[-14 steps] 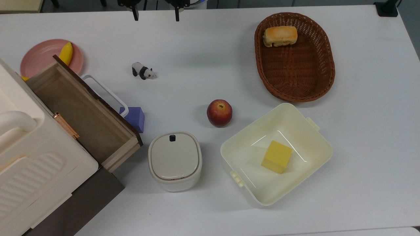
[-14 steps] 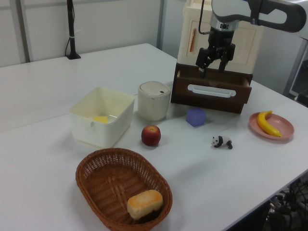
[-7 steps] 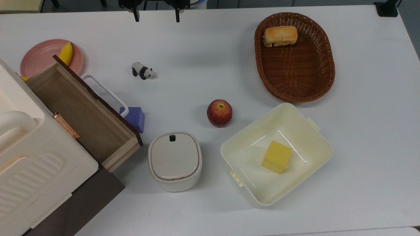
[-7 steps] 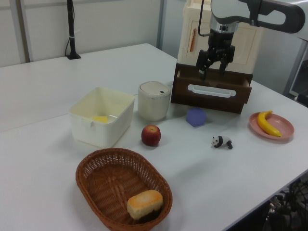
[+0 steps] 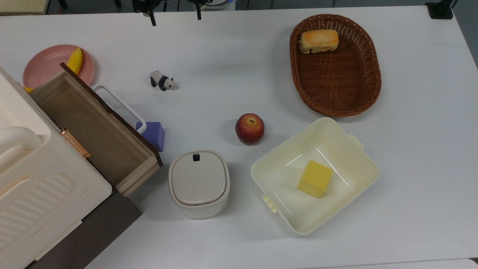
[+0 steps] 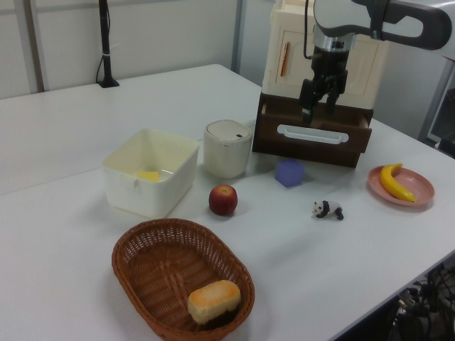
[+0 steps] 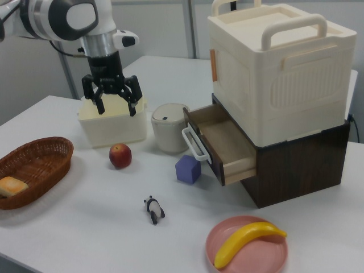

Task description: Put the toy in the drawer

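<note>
Cream cabinet (image 5: 33, 194) runs off the top view's left and bottom edges. The gripper (image 5: 173, 16) is cropped by that top edge. The banana (image 5: 74, 60) tucks partly behind the drawer (image 5: 93, 127), seemingly.

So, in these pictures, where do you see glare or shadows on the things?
In the top view, bright streaks of glare lie on the cream tub's floor and the apple casts a soft shadow. In the right view, the panda toy throws hardly any shadow.

One toy (image 5: 163, 81), one drawer (image 5: 93, 127).
</note>
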